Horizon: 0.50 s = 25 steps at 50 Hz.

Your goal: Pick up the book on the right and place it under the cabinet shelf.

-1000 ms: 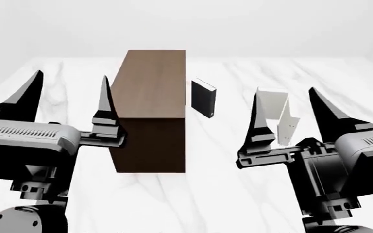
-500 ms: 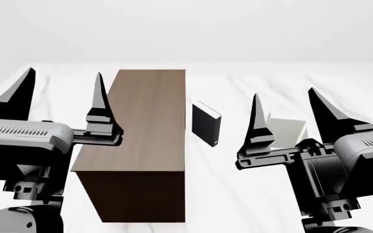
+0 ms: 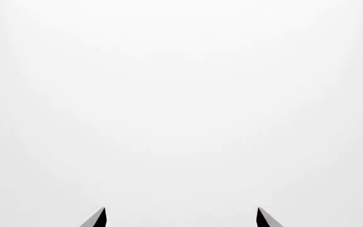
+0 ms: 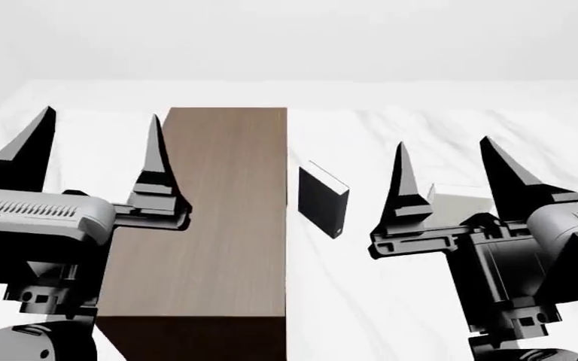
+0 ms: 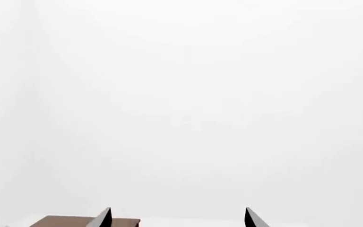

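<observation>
Cabinet shelf (image 4: 214, 226): dark brown wood grain, lying long on the white marbled worktop (image 4: 369, 301), reaching from mid-worktop toward the near edge, left of centre.

Black book (image 4: 322, 200): standing upright just beside the cabinet's right side, a narrow gap showing between them.

Pale book (image 4: 460, 203): sitting right of the black book, largely hidden behind the right gripper (image 4: 448, 174); which pale book it is cannot be told.

Right gripper: hovering, fingers spread wide, holding nothing.

Left gripper (image 4: 96, 150): hovering beside the cabinet's left edge, fingers apart, holding nothing.

Open worktop is lying between black book and right gripper.

Right wrist view is showing fingertips and a strip of cabinet (image 5: 68, 221); left wrist view is showing fingertips against blank white only.
</observation>
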{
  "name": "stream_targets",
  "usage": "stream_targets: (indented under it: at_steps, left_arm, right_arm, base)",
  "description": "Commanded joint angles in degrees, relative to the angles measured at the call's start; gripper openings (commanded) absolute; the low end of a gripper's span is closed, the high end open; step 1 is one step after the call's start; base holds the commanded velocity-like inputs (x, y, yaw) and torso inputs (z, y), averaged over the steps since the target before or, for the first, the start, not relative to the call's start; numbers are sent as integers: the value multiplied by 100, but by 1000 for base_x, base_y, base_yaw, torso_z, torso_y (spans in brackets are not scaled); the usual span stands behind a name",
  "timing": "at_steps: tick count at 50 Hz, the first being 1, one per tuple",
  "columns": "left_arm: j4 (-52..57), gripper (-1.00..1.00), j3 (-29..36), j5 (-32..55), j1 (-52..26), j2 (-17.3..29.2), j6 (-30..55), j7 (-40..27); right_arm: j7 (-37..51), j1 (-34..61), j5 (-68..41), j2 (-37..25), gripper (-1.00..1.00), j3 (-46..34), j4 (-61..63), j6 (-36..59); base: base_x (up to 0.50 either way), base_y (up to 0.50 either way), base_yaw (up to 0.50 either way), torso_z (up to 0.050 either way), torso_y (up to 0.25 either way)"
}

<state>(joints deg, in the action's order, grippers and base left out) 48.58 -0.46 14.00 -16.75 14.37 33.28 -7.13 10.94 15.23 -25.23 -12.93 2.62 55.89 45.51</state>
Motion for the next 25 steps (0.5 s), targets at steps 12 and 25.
stream_targets:
  at_steps: [12, 25]
  left_arm:
    - [97, 100, 53, -31, -72, 124, 139, -137]
    - [345, 100, 372, -470, -180, 302, 454, -389]
  right_arm:
    - [1540, 839, -2357, -923, 100, 682, 407, 1327]
    - [5010, 2909, -7533, -3076, 100, 769, -929, 2404]
  base:
    - [0, 0, 0, 0, -125]
    - [0, 0, 0, 0, 0]
